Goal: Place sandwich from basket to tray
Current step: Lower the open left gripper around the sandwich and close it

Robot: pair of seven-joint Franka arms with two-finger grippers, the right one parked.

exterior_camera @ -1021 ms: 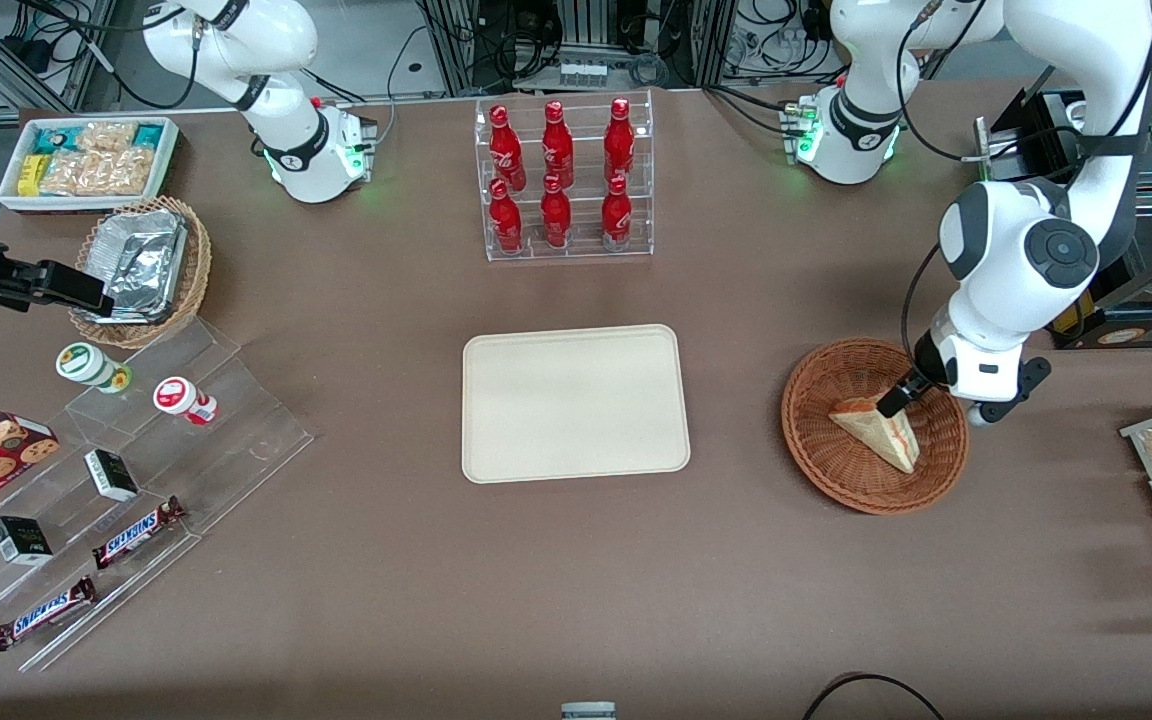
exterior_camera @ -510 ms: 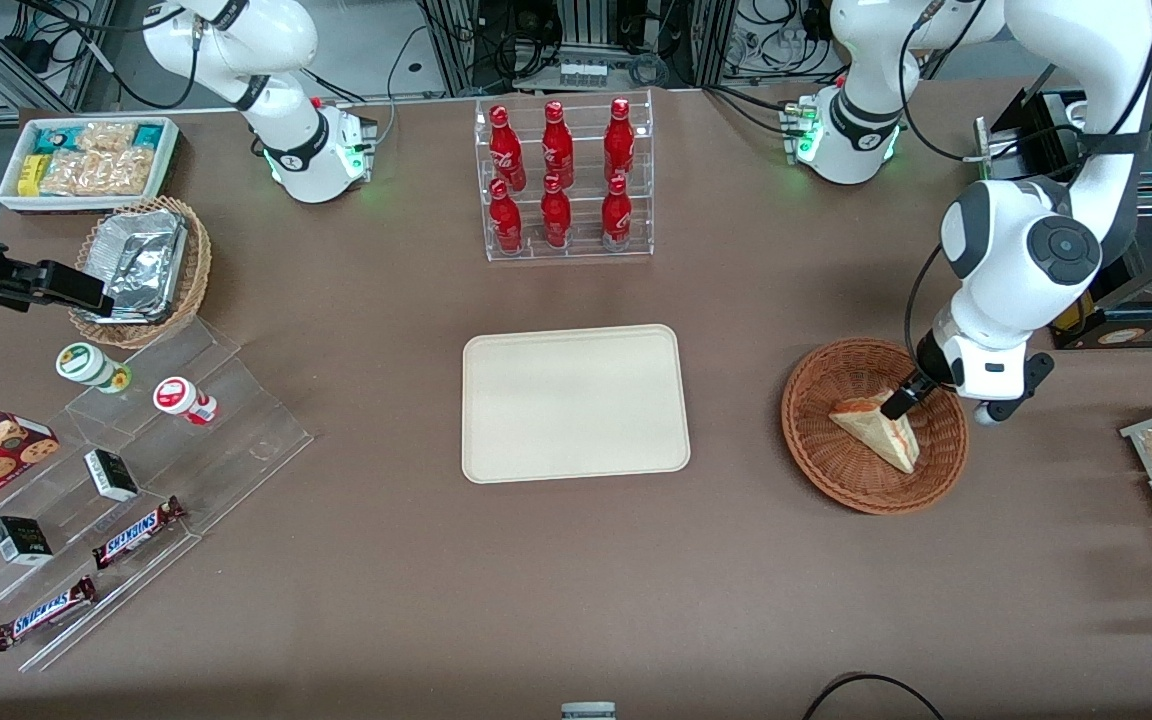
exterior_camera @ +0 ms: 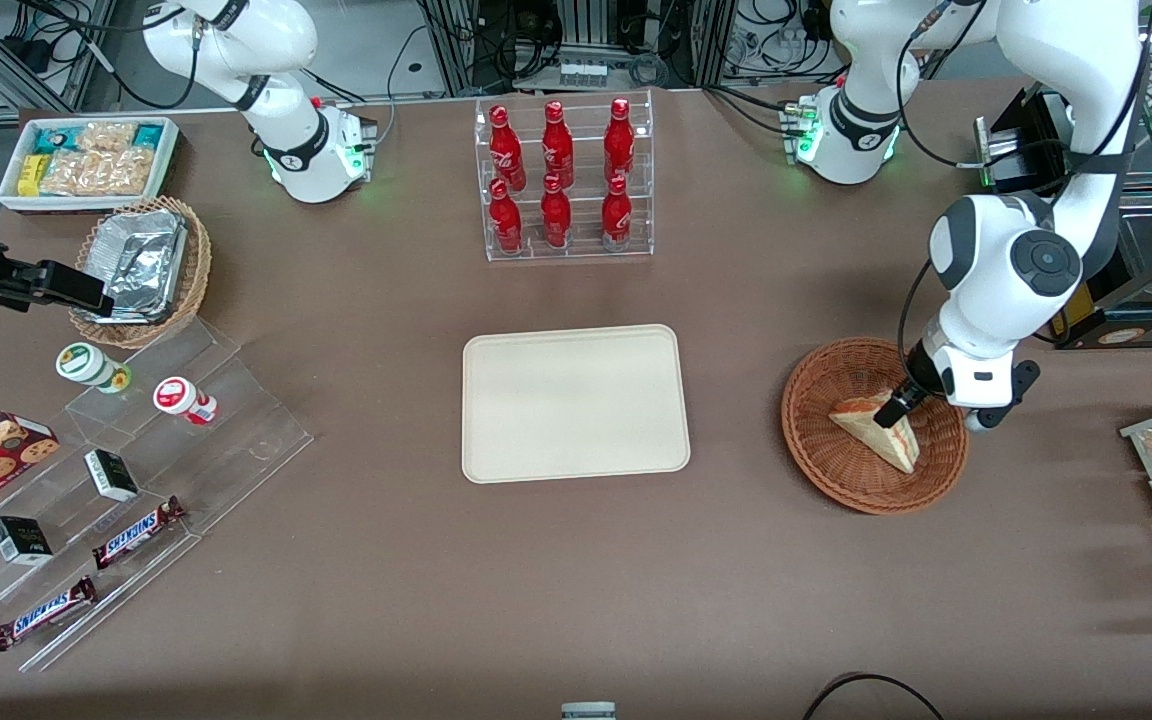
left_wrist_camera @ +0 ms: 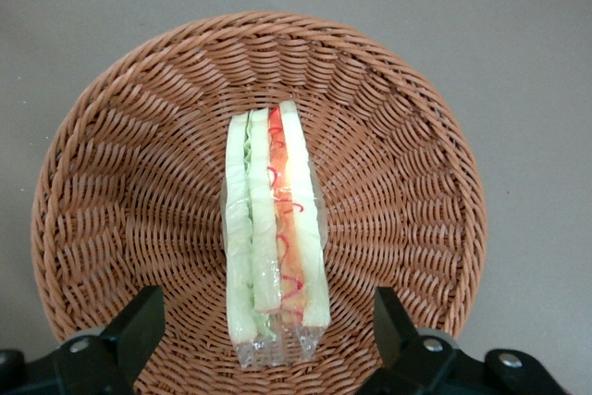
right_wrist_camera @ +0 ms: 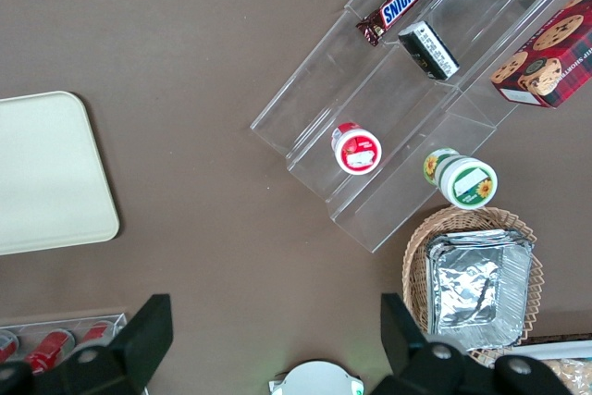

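Front view, centre: the tray point(exterior_camera: 575, 403) lies bare on the table. Right of centre: the basket point(exterior_camera: 821, 445) holds the sandwich point(exterior_camera: 874, 430). The left arm bends down over the basket's upper right rim; its gripper point(exterior_camera: 891, 409) hangs above the sandwich, fingers point(left_wrist_camera: 139, 326) spread wide, gripping nothing.

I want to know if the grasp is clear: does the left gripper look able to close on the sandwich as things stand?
Probably yes. The gripper is open just over the basket, its fingers either side of the sandwich, with nothing between them.
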